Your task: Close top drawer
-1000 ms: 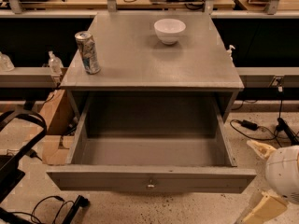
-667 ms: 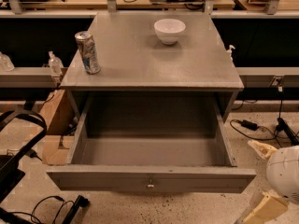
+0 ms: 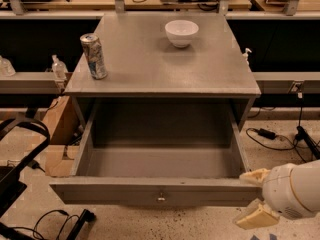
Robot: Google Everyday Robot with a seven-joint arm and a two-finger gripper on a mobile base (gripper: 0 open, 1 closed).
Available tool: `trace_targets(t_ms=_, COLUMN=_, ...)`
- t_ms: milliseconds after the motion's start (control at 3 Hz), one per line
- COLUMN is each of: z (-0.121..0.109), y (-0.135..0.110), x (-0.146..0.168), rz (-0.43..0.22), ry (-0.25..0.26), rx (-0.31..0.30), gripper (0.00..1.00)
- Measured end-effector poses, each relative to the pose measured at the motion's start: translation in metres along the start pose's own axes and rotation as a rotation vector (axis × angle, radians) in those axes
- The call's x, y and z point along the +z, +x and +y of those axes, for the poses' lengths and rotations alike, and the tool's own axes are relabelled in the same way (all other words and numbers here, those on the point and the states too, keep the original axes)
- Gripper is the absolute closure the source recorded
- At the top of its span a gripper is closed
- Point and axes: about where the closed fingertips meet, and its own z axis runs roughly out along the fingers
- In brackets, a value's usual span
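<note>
The top drawer [image 3: 160,191] of the grey cabinet stands pulled far out, and its deep box is empty. Its front panel faces me with a small round metal knob [image 3: 161,199] at the centre. My gripper [image 3: 254,197] is at the lower right, just off the right end of the front panel. Its two cream fingers [image 3: 253,176] are spread apart and hold nothing. The upper finger is at the panel's right top corner; I cannot tell whether it touches.
On the cabinet top [image 3: 150,69] stand a drink can [image 3: 94,56] at the left and a white bowl [image 3: 181,32] at the back. A cardboard box [image 3: 59,129] and cables lie on the floor at the left. More cables [image 3: 270,134] lie at the right.
My gripper has moved left, from beside the drawer to the right end of its front panel. The drawer, can and bowl have not moved.
</note>
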Motion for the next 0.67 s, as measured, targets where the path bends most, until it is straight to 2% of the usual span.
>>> trace_targets(t_ms=333, z=0.0072, y=0.0094, x=0.0189, rz=-0.014, ry=-0.006, rx=0.018, gripper=0.66)
trace_targets(t_ms=667, z=0.0105, y=0.0158, x=0.0156, rz=-0.013, ry=0.012, rx=0.023, gripper=0.89)
